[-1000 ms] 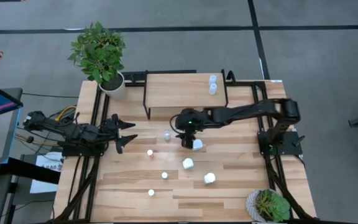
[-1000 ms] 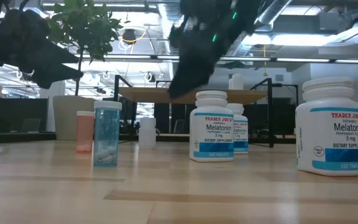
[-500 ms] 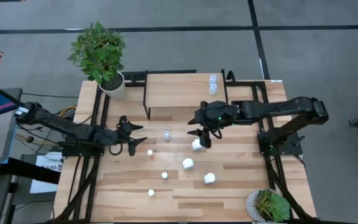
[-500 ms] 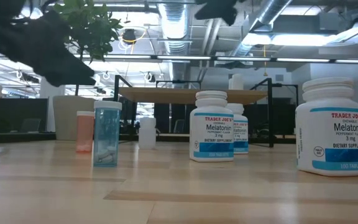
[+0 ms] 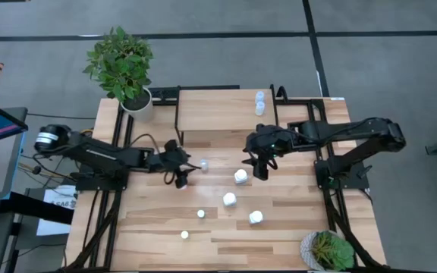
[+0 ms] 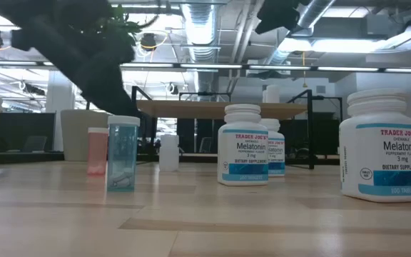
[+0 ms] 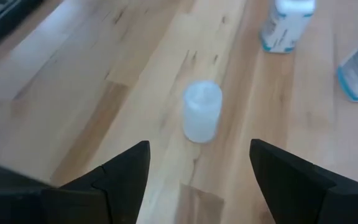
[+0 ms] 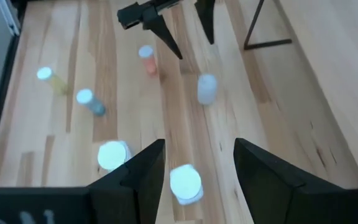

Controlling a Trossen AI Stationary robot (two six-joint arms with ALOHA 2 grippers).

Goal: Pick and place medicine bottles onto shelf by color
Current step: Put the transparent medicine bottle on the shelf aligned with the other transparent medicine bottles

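High view: the left pincer [image 5: 179, 165] has been advanced across the bench [image 5: 294, 220] to just beside a pale bottle [image 5: 203, 164], fingers spread and empty; the right pincer [image 5: 259, 158] has been lifted off a white bottle [image 5: 240, 176] and is seen released. Two pale bottles [image 5: 259, 101] already stand on the shelf [image 5: 218, 110].

Low view: the left arm has dropped toward the blue vial [image 6: 123, 153].

Left wrist view: the pale bottle [image 7: 201, 111] is framed between the spread fingers, so a pick is judged imminent.
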